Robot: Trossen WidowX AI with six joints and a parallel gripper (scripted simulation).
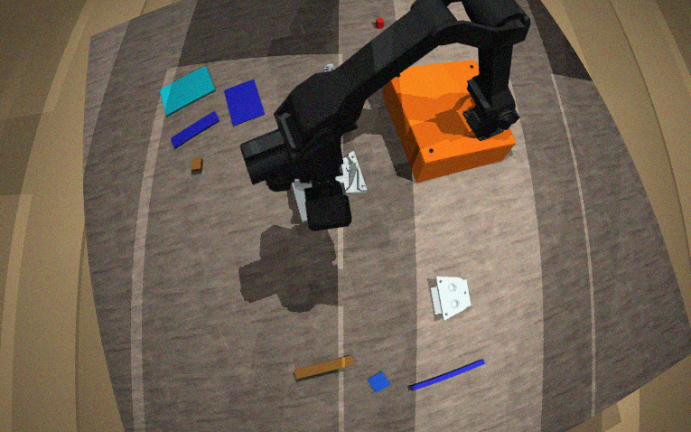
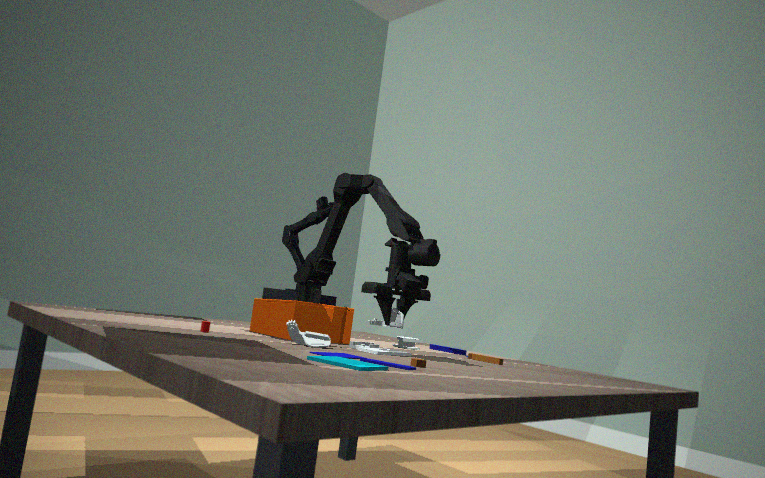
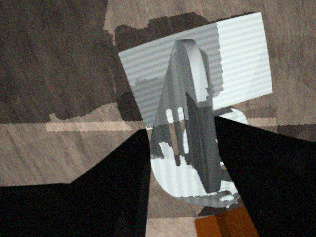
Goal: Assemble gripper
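Note:
My gripper (image 2: pixel 395 322) (image 3: pixel 179 131) is shut on a white jaw (image 3: pixel 203 149), held above the table; the hand hides the fingertips in the top view. The white gripper base (image 1: pixel 352 181) (image 2: pixel 382 350) (image 3: pixel 246 55) lies on the table below the held jaw, partly covered by hand and jaw. Its pins cannot be made out. The other white jaw (image 1: pixel 329 68) (image 2: pixel 314 339) lies near the orange block, mostly hidden by the arm in the top view. The white housing plate (image 1: pixel 460 297) (image 2: pixel 407 339) lies apart on the table, its two round holes facing up.
The orange block (image 1: pixel 434 90) (image 2: pixel 272 318) stands under the arm. A cyan plate (image 1: pixel 187 90) (image 2: pixel 346 362), a blue plate (image 1: pixel 244 103), a blue bar (image 1: pixel 194 129) and a brown cube (image 1: pixel 197 164) lie left. A brown bar (image 1: pixel 323 368), a blue square (image 1: pixel 378 381) and a thin blue bar (image 1: pixel 447 374) lie at the bottom.

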